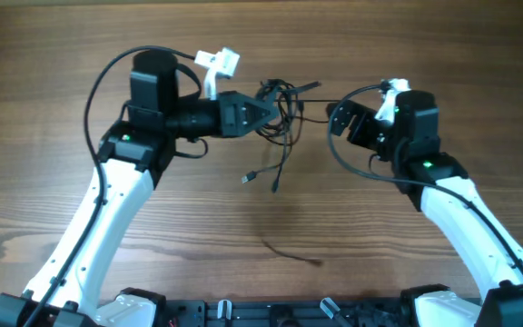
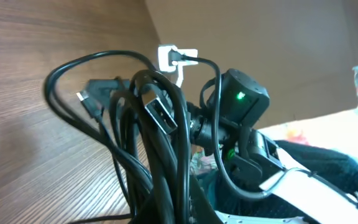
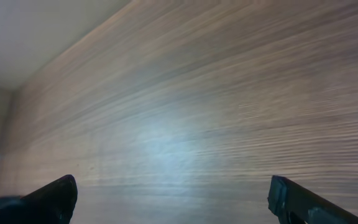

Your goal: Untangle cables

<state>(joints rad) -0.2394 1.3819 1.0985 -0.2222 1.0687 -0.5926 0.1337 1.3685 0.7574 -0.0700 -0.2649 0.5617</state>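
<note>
Left jaws clamp shut on the tangled cables (image 1: 284, 98), apparently holding the knot clear of the worktop (image 1: 152, 236) so loose ends dangle free. Right jaws stand wide open and empty nearby, seemingly placed to pick a strand. One strand (image 1: 293, 252) lies apart.

Cables (image 1: 280, 113) seen as black throughout; plug ends (image 1: 246, 178) noted as silvery. Surface (image 1: 198, 227) finished in mid-brown wood, with fine straight grain and darker streaks mixed in. Arm links (image 1: 107, 218) painted white, joint housings (image 1: 152, 82) black. Green indicator light (image 1: 127, 139) lit on each arm. White bracket (image 1: 218, 65) seen at each wrist.
</note>
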